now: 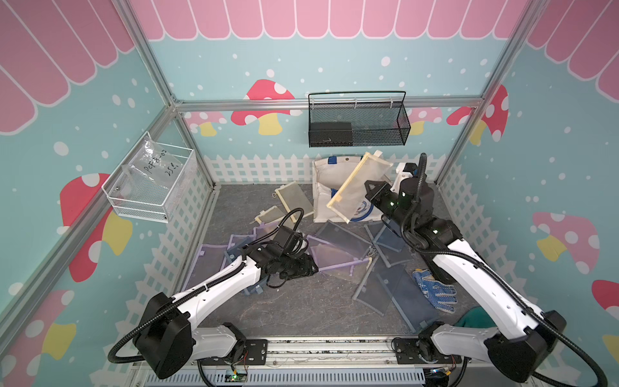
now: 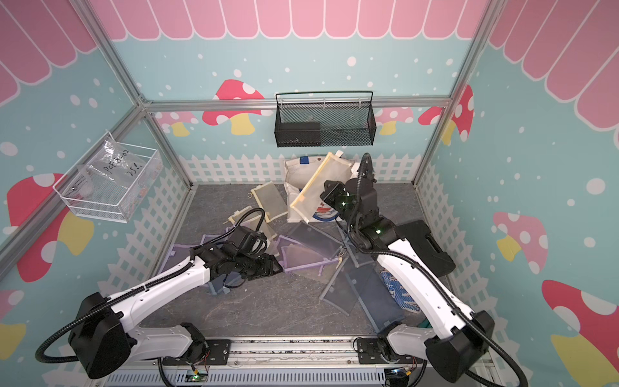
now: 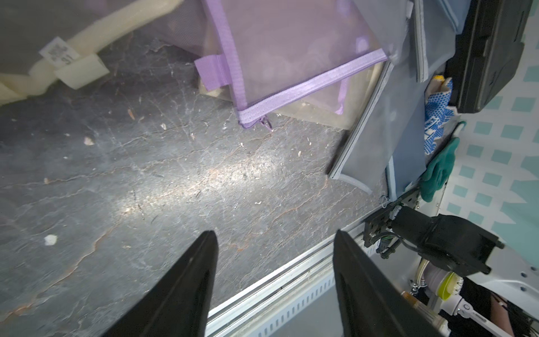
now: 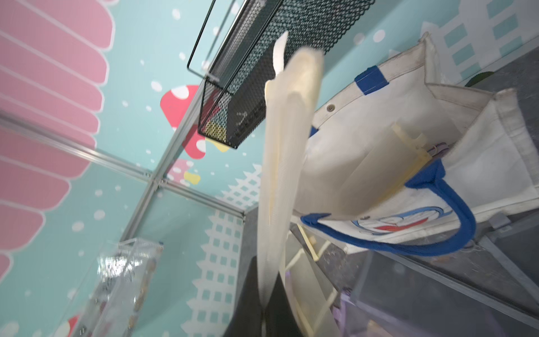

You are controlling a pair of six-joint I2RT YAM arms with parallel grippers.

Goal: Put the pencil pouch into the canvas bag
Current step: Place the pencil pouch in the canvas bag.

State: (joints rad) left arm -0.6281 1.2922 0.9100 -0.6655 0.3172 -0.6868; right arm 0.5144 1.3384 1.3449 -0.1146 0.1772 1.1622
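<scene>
Right gripper [image 1: 368,187] clenched on one edge of a cream mesh pencil pouch [image 1: 360,186]; the pouch is lifted off the tabletop [image 1: 294,311], tilted, in front of the canvas bag [image 1: 323,201] at upper centre of both top views. In the right wrist view the pouch [image 4: 280,163] stands edge-on out of the shut jaws and looks floppy.

The bag leans against the back fence with its mouth [image 4: 379,125] open toward the arm. We see at least one cream pouch already inside [image 4: 408,151].

Left gripper [image 3: 275,236] released, jaws apart, grasping nothing, low over bare tabletop near a purple pouch [image 3: 291,58].

Risks as we judge them:
- The grip is at one edge only. The free end could swing or fold and catch the bag's rim or the blue handle [image 4: 455,233] rather than going in.
- The bag is soft and nothing holds it. A push from the pouch could collapse the mouth or tip the bag.
- The pouch already inside may block entry, leaving the new one sticking out.
- The black wire basket [image 1: 356,119] hangs just above in the frame; a high approach may clip it.
- Releasing early drops the pouch onto the loose pouches [image 1: 385,268] in front of the bag.
</scene>
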